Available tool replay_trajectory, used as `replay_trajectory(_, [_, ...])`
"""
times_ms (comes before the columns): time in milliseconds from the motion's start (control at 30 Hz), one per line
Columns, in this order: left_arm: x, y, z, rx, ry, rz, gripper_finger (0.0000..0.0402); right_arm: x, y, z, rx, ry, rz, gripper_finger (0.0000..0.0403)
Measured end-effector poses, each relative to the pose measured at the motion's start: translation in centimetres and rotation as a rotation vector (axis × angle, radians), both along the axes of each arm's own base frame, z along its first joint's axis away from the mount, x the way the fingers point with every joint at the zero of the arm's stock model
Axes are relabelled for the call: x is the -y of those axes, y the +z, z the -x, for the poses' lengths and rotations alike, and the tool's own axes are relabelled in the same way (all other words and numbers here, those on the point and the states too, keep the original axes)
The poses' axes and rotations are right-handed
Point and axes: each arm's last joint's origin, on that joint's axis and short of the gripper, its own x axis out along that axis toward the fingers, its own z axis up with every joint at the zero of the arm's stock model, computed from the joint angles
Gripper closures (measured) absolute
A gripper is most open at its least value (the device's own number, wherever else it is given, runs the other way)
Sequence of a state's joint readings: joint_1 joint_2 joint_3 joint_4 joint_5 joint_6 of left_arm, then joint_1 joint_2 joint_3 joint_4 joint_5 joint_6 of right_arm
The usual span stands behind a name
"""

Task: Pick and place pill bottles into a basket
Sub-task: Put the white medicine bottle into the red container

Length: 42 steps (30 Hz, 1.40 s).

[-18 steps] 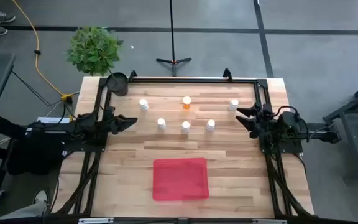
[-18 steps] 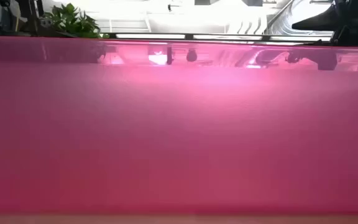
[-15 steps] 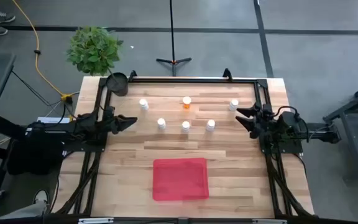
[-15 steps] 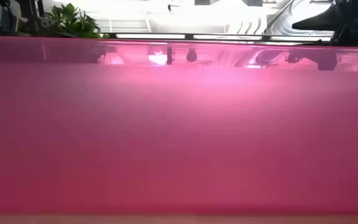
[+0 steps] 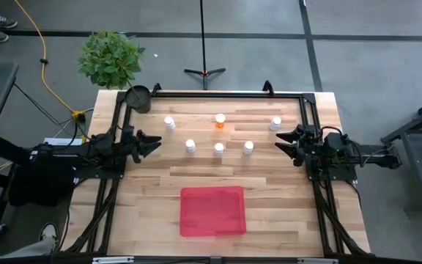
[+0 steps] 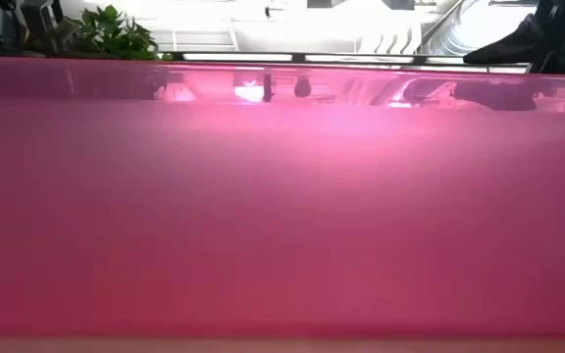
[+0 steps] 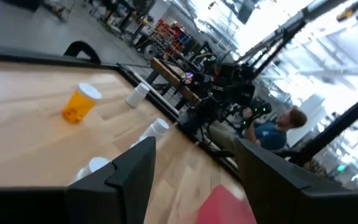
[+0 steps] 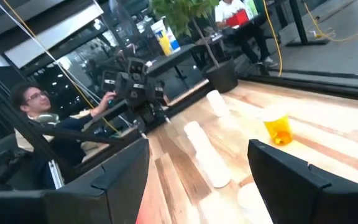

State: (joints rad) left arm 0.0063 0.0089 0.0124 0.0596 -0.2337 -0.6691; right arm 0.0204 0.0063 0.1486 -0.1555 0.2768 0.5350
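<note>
Near the tabletop's (image 5: 269, 183) front edge, about midway btwn the side edges, the red basket (image 5: 212, 211) lies flat w/ nothing in it. All six pill bottles stand on the wood toward the back edge, well apart from the basket. Back row: white bottle (image 5: 169, 123) nearer the left edge, orange bottle (image 5: 220, 121) w/ white cap in the middle, white bottle (image 5: 275, 124) nearer the right edge. Row just in front: three white bottles (image 5: 190, 146), (image 5: 219, 149), (image 5: 248, 147), side by side w/ gaps btwn them.

Left gripper (image 5: 152, 141) hangs over the left side of the tabletop, fingers spread, gripping nothing, pointing toward the bottles; nearest bottle is apart from it. Right gripper (image 5: 286, 141) sits over the right side, fingers also spread & empty, near the back-right white bottle but not touching.

Small black pot (image 5: 138, 98) sits at the back-left corner; green plant (image 5: 110, 59) grows out of it, leaning past the back edge. Low view is almost fully blocked by the basket's red wall (image 6: 282, 216). Right wrist view shows a seated person (image 8: 39, 118) beyond the table's left side; left wrist view shows another person (image 7: 272, 134) beyond the right side.
</note>
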Motion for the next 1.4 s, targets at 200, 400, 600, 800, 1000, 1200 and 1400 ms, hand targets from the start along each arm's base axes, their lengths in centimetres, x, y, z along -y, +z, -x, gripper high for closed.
replay_trajectory(200, [0.1, 1.9, 0.5, 0.017, -0.011, -0.106, 0.0147, 0.0, 0.3, 0.0, 0.028, 0.015, -0.001, 0.0139])
replay_trajectory(400, [-0.1, 5.8, 2.1, -0.060, 0.074, -0.253, 0.0147, 0.0, 0.7, 0.0, 0.072, 0.007, -0.001, 0.0139])
replay_trajectory(600, [-0.5, 8.7, 3.7, -0.306, 0.177, -0.409, 0.0147, 0.0, 0.7, 0.0, 0.076, -0.001, -0.008, 0.0139])
replay_trajectory(800, [-0.7, 11.5, 3.9, -0.466, 0.224, -0.546, 0.0147, 0.0, 1.4, 0.1, 0.138, -0.002, -0.001, 0.0139])
replay_trajectory(1000, [-0.7, 12.8, 2.4, -0.554, 0.189, -0.603, 0.0147, 0.2, 4.8, 0.8, 0.100, -0.067, 0.118, 0.0139])
replay_trajectory(1200, [-0.7, 13.8, 1.4, -0.590, 0.162, -0.644, 0.0161, 0.4, 10.7, 0.8, -0.103, -0.132, 0.267, 0.0139])
replay_trajectory(1400, [-0.4, 16.0, 2.3, -0.477, 0.114, -0.630, 0.0219, 0.4, 14.7, -2.0, -0.360, -0.098, 0.370, 0.0139])
